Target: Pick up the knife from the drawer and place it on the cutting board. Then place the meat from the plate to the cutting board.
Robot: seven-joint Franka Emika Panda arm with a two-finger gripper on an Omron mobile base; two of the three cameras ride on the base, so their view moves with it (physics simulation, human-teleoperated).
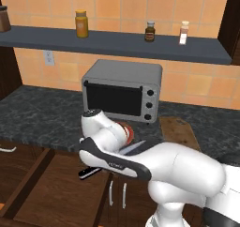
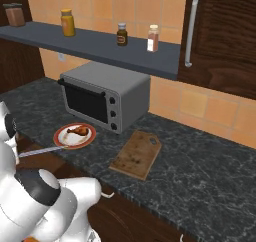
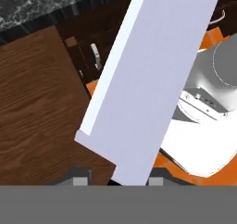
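Knife point(image 3: 148, 79) is out of the drawer point(image 1: 51, 193) and up in the air, not yet on the board point(image 2: 136, 154), which lies bare on the counter point(image 2: 210, 176) just right of the toaster oven point(image 2: 105, 93). Meat point(image 2: 78, 131) sits on the plate point(image 2: 74, 142) in front of the oven, untouched, so both placements are left; judged roughly a third of the way in. Gripper point(image 3: 118, 180) is pinching the knife: in the hand view the blade rises from between the two dark tips and runs up across the frame, with drawer wood behind it on the left. The left base view shows what the hand view cannot: the black handle end sticking out below the arm over the open drawer, and a bit of blade near the counter edge, plate mostly hidden behind the wrist. The right base view gives the clean look at plate, meat and board, plus the blade tip poking out beside the plate rim. Drawer stands open.
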